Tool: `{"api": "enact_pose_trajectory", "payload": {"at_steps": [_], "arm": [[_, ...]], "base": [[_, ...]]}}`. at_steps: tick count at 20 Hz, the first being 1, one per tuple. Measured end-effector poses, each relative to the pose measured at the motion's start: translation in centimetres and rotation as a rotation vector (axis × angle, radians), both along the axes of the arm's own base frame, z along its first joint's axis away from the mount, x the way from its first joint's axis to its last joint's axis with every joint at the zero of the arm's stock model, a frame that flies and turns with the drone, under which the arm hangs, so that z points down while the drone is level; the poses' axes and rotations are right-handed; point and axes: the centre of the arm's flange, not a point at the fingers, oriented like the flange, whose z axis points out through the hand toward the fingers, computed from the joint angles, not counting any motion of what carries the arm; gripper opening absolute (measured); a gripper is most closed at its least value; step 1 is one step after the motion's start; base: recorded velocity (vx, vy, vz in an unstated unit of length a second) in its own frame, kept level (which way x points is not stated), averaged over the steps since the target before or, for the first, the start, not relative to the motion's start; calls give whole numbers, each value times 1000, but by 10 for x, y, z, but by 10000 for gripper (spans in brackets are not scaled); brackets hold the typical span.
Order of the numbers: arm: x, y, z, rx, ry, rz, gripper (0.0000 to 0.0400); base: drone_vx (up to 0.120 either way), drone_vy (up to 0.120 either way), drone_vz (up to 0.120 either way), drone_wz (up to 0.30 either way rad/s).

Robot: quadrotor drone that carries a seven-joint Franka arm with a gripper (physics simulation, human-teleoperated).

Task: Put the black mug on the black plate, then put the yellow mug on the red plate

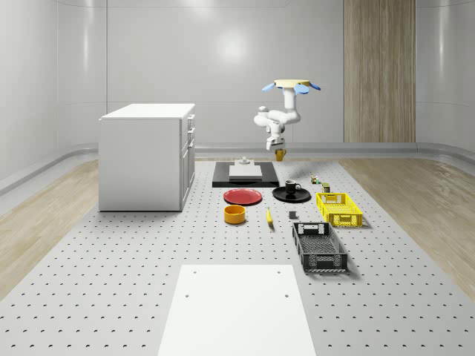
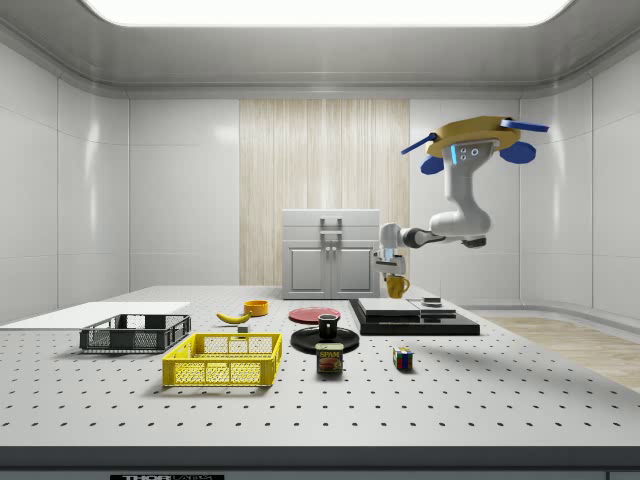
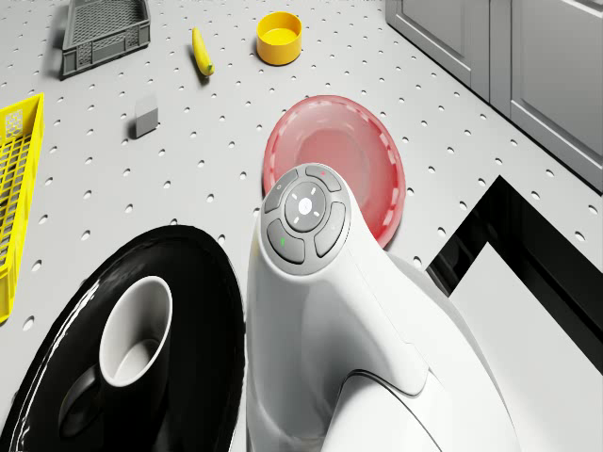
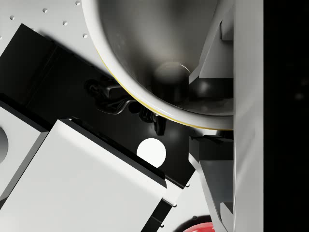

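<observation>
Across the surface (image 1: 89, 297), as taken from the whole-scene view's left, the white cabinet (image 1: 147, 156) is noted first, then the red plate (image 1: 243, 196) lying bare, with the yellow bowl (image 1: 235, 214) just in front of it. Next to the right, the black plate (image 1: 292, 194) is found carrying the black mug (image 1: 292, 187), upright and within the rim; the first half of the task is therefore judged complete. The banana (image 1: 269, 216) lies in front of the two plates. Beyond the plates, the black slab (image 1: 245, 175) with its white block is recorded.

Above the slab's right end, the yellow mug (image 1: 280, 154) is held clear of everything by the jaws (image 1: 278, 147), which are closed on its rim. It is carried high, presumably so that the slab and the black mug are cleared on the way to the red plate. The drone (image 1: 291, 85) is seen hovering above and slightly behind the mug, over the back edge of the surface.

Further right, the yellow crate (image 1: 339, 208) and the black crate (image 1: 319, 247) are noted, uninvolved. In the side view the mug (image 2: 397, 286) hangs upright, above the black slab.
</observation>
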Motion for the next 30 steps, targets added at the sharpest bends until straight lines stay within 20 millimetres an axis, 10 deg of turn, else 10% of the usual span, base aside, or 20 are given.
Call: {"api": "enact_pose_trajectory", "payload": {"at_steps": [11,30], "arm": [[0,0,0,0,0,0,100],[0,0,0,0,0,0,100]], "base": [[120,-116,0,0],[120,0,0,0]]}}
